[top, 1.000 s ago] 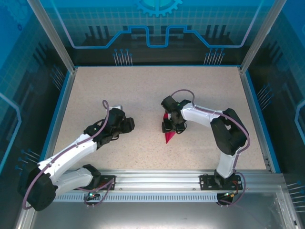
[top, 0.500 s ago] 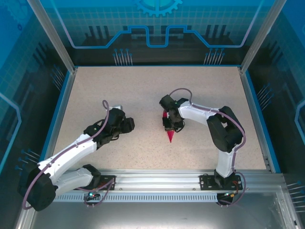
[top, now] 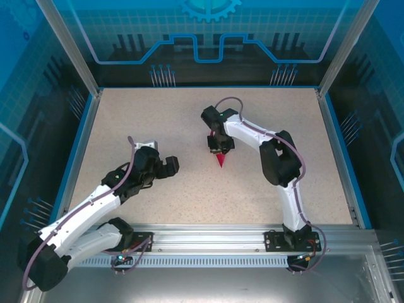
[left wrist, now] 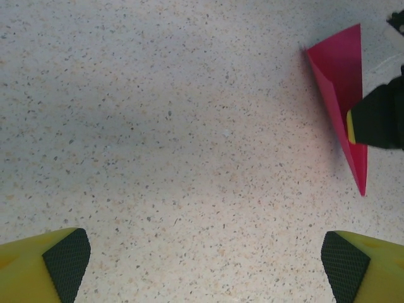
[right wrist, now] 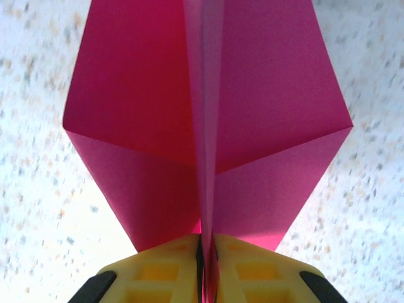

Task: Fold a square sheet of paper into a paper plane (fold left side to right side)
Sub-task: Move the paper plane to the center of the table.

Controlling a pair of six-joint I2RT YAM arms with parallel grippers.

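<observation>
The magenta-pink paper plane [top: 220, 160] lies low, its point toward the front, near the middle of the table, pinched along its centre crease by my right gripper [top: 218, 149]. In the right wrist view its two wings [right wrist: 208, 120] spread out above the yellow fingers [right wrist: 165, 270], which are shut on the fold. From the left wrist camera the paper plane [left wrist: 344, 82] is at the upper right, partly behind a dark finger [left wrist: 379, 117]. My left gripper [top: 169, 165] stands open over bare table, well left of the plane, its yellow fingertips [left wrist: 47, 268] wide apart.
The speckled table [top: 158, 120] is bordered by blue rails and metal posts [top: 66, 47] at the back corners. The right arm's elbow [top: 278, 158] rises just right of the plane.
My right gripper has closed on the plane and carried it toward the back of the table. The left gripper has opened wide and shifted slightly.
</observation>
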